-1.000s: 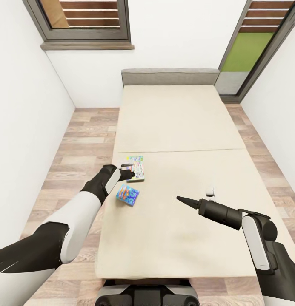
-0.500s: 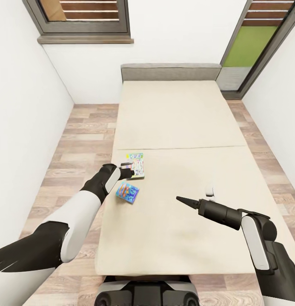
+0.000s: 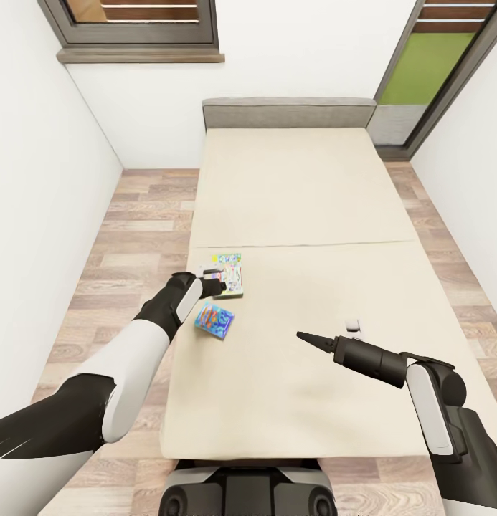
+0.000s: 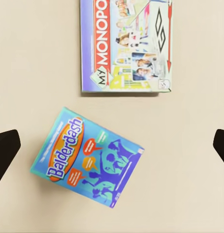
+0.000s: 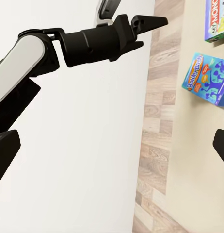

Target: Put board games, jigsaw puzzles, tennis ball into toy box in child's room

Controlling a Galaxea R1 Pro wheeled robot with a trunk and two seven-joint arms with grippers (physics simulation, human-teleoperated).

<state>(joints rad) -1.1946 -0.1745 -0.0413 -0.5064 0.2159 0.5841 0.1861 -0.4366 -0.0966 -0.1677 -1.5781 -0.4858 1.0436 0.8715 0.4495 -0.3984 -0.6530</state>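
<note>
Beige bed [image 3: 305, 208] bears blue Balderdash box [image 4: 87, 156] beside Monopoly box [image 4: 126, 46]; both arms' fingers spread, empty.

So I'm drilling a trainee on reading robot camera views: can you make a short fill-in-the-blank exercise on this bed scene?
1. The two board games lie on the beige ____.
2. The blue box carries the title ____.
3. The Monopoly box lies ____ from the blue box, not touching it.
4. The left gripper has its fingers ____, with nothing between them.

Missing words: bed; Balderdash; apart; open
</note>
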